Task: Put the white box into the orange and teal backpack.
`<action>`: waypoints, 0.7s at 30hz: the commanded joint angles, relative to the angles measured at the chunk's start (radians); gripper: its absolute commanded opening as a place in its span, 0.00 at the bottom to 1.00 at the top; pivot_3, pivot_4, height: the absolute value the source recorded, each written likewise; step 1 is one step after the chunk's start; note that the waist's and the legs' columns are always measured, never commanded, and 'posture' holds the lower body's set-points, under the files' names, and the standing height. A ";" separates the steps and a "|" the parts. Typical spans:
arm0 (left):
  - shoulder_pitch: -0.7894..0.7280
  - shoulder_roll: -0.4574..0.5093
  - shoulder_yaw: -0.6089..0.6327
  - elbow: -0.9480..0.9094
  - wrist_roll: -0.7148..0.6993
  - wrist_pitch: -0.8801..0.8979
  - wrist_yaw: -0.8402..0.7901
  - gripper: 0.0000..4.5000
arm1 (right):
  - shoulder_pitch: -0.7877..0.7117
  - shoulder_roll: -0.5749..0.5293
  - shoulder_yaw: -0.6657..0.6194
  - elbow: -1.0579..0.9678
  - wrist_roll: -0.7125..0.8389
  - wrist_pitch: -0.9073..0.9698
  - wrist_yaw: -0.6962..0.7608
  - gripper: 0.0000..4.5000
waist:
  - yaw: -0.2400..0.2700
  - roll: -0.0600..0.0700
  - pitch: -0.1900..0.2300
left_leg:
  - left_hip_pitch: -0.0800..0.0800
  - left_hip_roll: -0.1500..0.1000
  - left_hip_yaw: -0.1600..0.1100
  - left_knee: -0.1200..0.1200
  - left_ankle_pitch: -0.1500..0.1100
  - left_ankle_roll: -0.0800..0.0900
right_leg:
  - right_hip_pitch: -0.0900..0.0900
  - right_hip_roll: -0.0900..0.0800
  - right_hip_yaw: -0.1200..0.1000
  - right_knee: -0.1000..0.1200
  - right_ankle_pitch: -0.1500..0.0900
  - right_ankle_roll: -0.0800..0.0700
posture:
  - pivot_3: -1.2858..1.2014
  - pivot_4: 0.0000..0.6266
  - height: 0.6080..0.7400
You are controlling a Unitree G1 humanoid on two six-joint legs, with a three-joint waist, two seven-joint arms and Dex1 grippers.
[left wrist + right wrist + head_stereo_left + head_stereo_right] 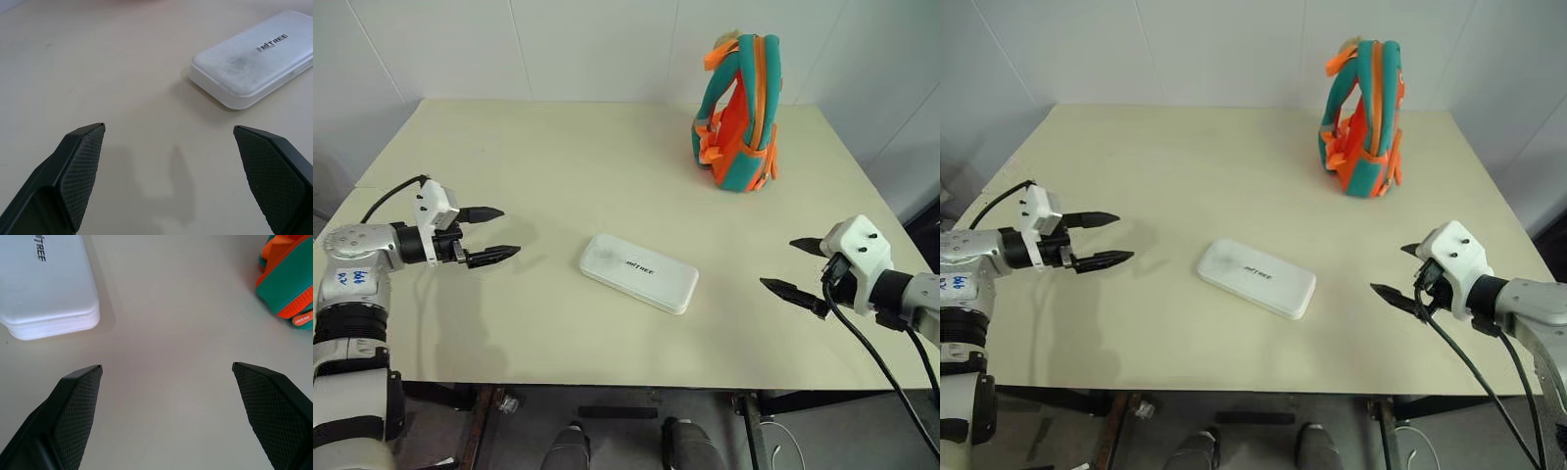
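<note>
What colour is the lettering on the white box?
Dark grey on the white box, clearest in the left wrist view.

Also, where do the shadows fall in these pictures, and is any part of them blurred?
Left eye view: the left gripper throws a soft shadow on the table; the white box stays sharp. Left wrist view: two faint finger shadows lie on the table between the fingers, whose edges look soft. Right wrist view: the backpack is slightly blurred.

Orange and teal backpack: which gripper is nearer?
Right. The right gripper is near the table's front right, below the backpack; the left gripper is far across, front left.
</note>
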State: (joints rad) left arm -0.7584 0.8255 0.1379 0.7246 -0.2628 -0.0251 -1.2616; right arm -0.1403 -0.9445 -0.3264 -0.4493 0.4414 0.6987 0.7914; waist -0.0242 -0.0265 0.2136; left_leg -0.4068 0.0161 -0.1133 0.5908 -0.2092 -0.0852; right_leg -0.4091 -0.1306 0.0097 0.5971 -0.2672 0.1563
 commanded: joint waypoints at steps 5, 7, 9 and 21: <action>-0.036 -0.014 0.006 -0.011 0.003 0.007 0.033 1.00 | -0.026 0.026 -0.020 -0.050 0.025 0.025 -0.057 1.00 | 0.000 0.000 0.000 | 0.000 0.000 0.000 0.000 0.000 0.000 | 0.000 0.000 0.000 0.000 0.000 0.000 | 0.52 0.24 1.00; -0.034 -0.022 0.003 -0.020 0.004 0.013 0.038 1.00 | -0.039 0.025 -0.007 -0.043 0.017 0.027 -0.068 1.00 | 0.000 0.000 0.000 | 0.000 0.000 0.000 0.000 0.000 0.000 | 0.000 0.000 0.000 0.000 0.000 0.000 | 0.52 0.24 1.00; -0.043 -0.037 -0.001 -0.010 0.008 0.002 0.043 1.00 | -0.055 0.031 0.004 -0.048 0.016 0.033 -0.085 1.00 | -0.001 0.000 0.000 | 0.000 0.000 0.000 0.000 0.000 0.000 | 0.000 0.000 0.000 0.000 0.000 0.000 | 0.52 0.24 1.00; -0.103 -0.074 -0.016 0.075 0.051 -0.068 0.090 0.73 | -0.142 0.066 0.137 -0.036 -0.030 0.142 -0.202 0.72 | 0.000 0.000 0.000 | 0.000 0.000 0.000 0.001 0.000 0.000 | 0.000 0.000 0.001 0.000 0.001 0.001 | 0.52 0.24 1.00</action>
State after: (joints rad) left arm -0.8532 0.7497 0.1174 0.8164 -0.2157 -0.0891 -1.1813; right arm -0.2741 -0.8800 -0.1893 -0.4801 0.4335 0.8542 0.6084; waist -0.0238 -0.0265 0.2136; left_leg -0.4067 0.0159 -0.1128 0.5915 -0.2093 -0.0852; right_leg -0.4091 -0.1306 0.0104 0.5970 -0.2666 0.1569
